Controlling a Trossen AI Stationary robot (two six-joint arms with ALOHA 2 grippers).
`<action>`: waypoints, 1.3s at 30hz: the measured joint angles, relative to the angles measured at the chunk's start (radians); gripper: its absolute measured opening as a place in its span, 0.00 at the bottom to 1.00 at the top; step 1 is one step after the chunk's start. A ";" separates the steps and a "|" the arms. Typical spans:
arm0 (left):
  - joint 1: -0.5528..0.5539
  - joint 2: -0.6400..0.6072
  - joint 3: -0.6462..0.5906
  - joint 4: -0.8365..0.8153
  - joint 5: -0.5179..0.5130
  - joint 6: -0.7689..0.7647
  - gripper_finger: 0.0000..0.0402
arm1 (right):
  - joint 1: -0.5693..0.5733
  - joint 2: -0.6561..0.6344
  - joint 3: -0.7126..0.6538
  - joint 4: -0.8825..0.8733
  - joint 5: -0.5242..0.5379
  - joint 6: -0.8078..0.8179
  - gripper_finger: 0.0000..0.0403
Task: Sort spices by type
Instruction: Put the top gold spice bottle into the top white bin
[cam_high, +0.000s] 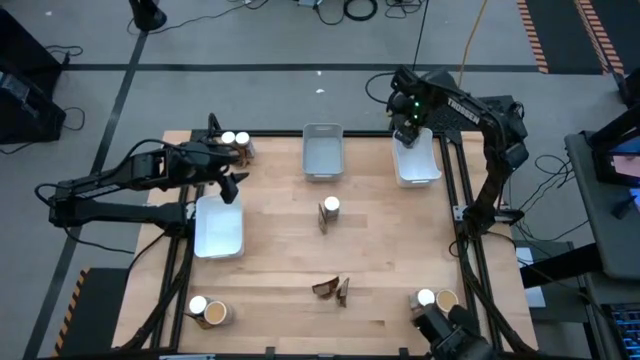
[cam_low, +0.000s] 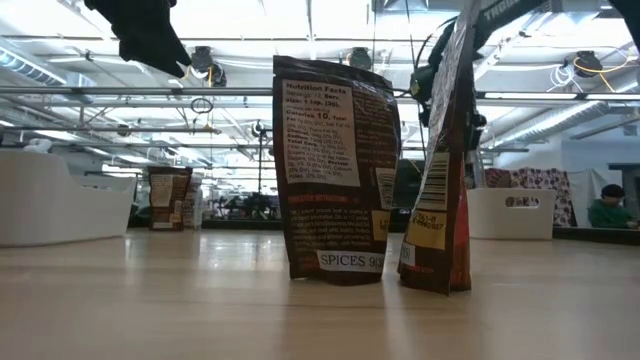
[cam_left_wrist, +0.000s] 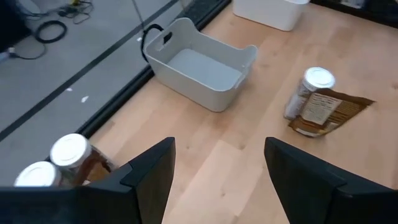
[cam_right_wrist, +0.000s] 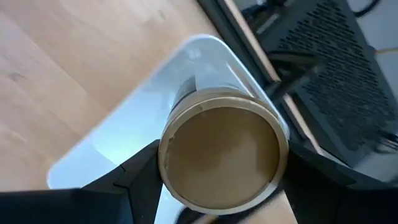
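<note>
My right gripper (cam_high: 407, 128) is over the white tray (cam_high: 417, 178) at the far right, shut on a round tan-topped tub (cam_right_wrist: 222, 154). Over the table's left part, beside another white tray (cam_high: 220, 235), my left gripper (cam_left_wrist: 217, 162) hangs open with nothing between its fingers. Two white-capped jars (cam_left_wrist: 59, 162) stand at the far left. A jar (cam_left_wrist: 316, 84) stands mid-table next to a standing brown packet (cam_left_wrist: 326, 112). Two brown packets (cam_low: 335, 165) stand upright near the front edge. My right gripper pinches the tub between its two fingers (cam_right_wrist: 137, 177), one on each side of its round wall just below the tan lid's rim (cam_right_wrist: 168, 158). The fingers come from above, pointing down. The tub is upright, lid up, over the tray; its bottom is hidden.
A grey tray (cam_high: 322, 155) sits at the far middle. A tub and a jar stand at the near left corner (cam_high: 205, 312), and another pair at the near right corner (cam_high: 435, 298). Bare wood lies between the mid-table jar and the front packets.
</note>
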 joint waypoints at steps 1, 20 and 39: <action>0.000 0.001 0.000 0.001 -0.005 0.000 0.63 | 0.000 -0.001 -0.020 0.018 -0.004 -0.009 0.63; 0.000 0.002 0.000 0.022 -0.008 -0.053 0.63 | 0.000 -0.002 -0.188 0.194 -0.041 -0.108 0.71; 0.000 0.002 0.000 0.021 -0.008 -0.053 0.63 | 0.000 -0.001 -0.110 0.042 0.094 -0.112 0.80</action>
